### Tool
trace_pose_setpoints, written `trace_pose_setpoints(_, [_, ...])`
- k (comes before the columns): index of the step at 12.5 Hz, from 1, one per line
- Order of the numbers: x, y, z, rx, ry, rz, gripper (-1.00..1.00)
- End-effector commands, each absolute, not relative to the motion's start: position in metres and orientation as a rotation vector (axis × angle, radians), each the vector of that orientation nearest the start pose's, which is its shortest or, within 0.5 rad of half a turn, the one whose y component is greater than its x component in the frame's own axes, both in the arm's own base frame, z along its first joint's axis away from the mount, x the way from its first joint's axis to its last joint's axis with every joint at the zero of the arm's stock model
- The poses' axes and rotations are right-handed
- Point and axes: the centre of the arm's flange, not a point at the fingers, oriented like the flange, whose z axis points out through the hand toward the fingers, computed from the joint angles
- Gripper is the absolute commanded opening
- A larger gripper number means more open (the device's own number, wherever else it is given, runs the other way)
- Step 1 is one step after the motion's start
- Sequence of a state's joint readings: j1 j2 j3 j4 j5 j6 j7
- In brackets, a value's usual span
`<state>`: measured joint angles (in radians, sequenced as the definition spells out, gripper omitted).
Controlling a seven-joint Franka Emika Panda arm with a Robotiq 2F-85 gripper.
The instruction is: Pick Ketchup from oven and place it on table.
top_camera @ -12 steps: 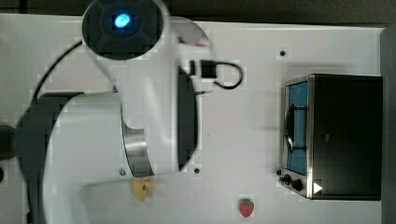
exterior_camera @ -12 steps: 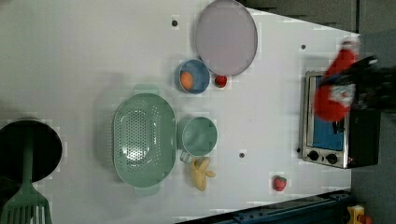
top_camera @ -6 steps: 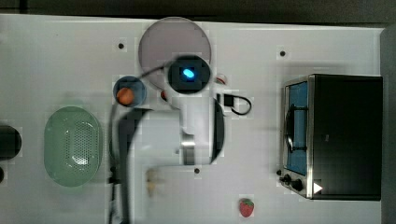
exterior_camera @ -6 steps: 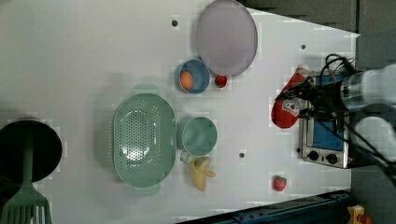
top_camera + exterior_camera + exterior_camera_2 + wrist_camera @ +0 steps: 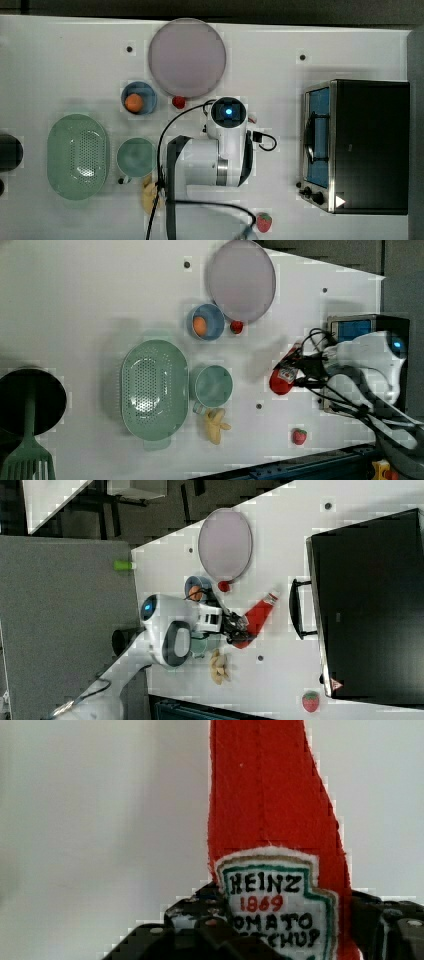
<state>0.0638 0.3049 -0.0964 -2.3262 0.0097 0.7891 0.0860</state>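
- One gripper (image 5: 239, 629) is clamped on the ketchup (image 5: 256, 617): the wrist view has a dark finger (image 5: 200, 917) on each side of the labelled body.
- Ketchup position: outside the oven (image 5: 370, 600), lying low over the table (image 5: 280, 680) with its white cap pointing towards the oven's dark handle. Contact between bottle and tabletop cannot be confirmed.
- In the left view the ketchup (image 5: 283, 375) sits at the arm's tip (image 5: 302, 371), just beside the oven (image 5: 352, 327) on the left view's left.
- Oven in the top view (image 5: 370, 145): black top, blue-tinted glass door, knobs at the front corner nearest the strawberry (image 5: 264, 221).
- Other items on the table (image 5: 75, 60) in the top view: round grey plate (image 5: 186, 57), blue bowl (image 5: 139, 97) holding an orange object, small red ball (image 5: 178, 102), green colander (image 5: 78, 156), green cup (image 5: 136, 157), and a banana (image 5: 148, 196) partly under the arm.
- None of these items touches the ketchup.
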Motion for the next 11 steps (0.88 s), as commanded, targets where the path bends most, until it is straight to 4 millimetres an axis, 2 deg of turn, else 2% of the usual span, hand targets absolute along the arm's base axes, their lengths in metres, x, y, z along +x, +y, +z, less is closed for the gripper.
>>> trace_pose_setpoints(1, [0.521,-0.006,0.217,-2.893,1.385,0.184,0.27])
trace_pose_setpoints(3, [0.521,-0.008,0.212,-2.887,1.393,0.163,0.32])
trace_pose_setpoints(6, [0.519,-0.009,0.210,-2.885,1.401,0.169,0.96])
trace_pose_setpoints(7, [0.520,-0.009,0.213,-2.883,1.400,0.161,1.00])
trace_pose_setpoints(9, [0.529,-0.007,0.233,-2.838,1.457,0.107,1.00])
trace_pose_setpoints(11, [0.542,-0.007,0.282,-2.794,1.470,0.018,1.00])
